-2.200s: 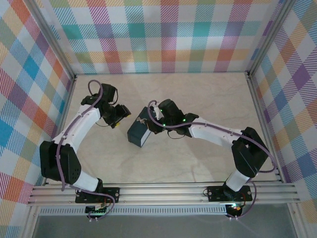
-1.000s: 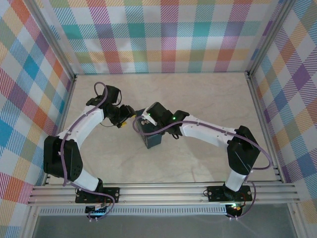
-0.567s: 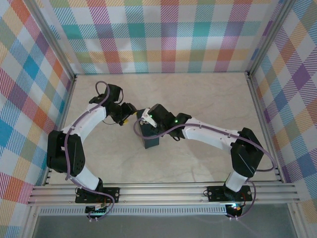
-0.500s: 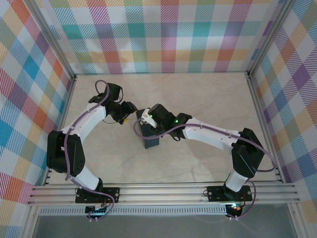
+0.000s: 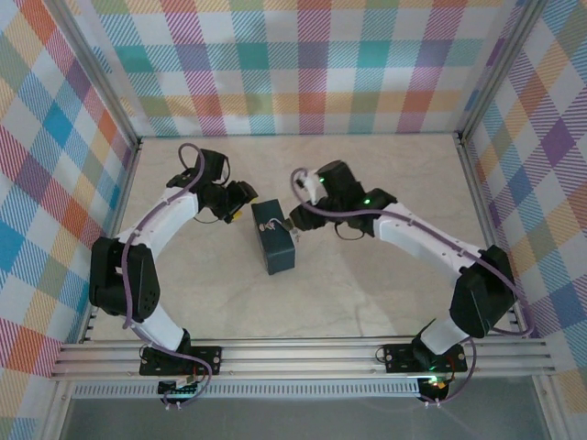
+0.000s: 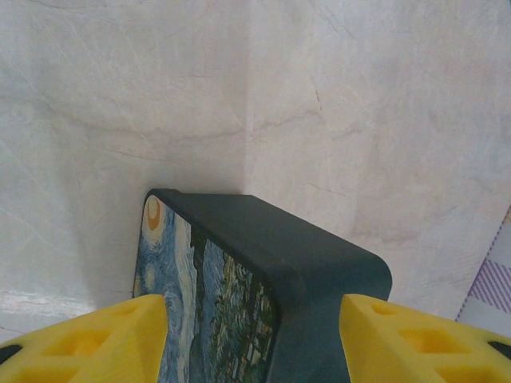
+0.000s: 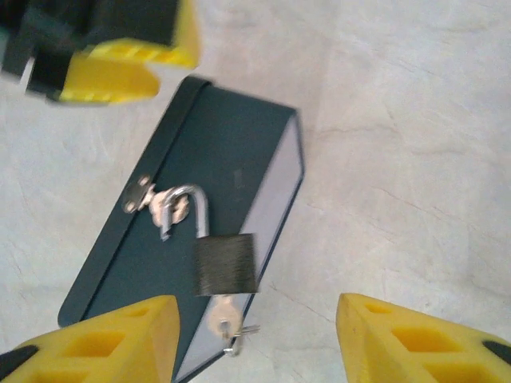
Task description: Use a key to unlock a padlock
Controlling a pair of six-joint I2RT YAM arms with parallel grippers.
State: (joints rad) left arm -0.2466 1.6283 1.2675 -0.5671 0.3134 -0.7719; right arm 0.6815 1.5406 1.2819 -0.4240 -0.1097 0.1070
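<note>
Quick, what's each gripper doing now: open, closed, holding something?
Left gripper: fingers open at a corner of the dark blue tin box, gripping nothing.
Right gripper: fingers open, empty, facing the small grey padlock.

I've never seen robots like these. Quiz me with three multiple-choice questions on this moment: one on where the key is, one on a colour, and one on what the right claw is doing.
1. Where is the key?
A. Stuck into the bottom of the padlock
B. Lying alone on the table
C. Pinched by the left gripper

2. What colour are the right gripper's fingers?
A. Red
B. Yellow
C. Green

3. What state is the right gripper in?
A. Clamped on the key
B. Clamped on the padlock
C. Open, holding nothing

Answers:
1 A: the right wrist view shows the key hanging out of the padlock's underside.
2 B: both fingers at the bottom of that view are bright yellow.
3 C: the fingers stand wide apart, clear of the key and padlock.
</note>
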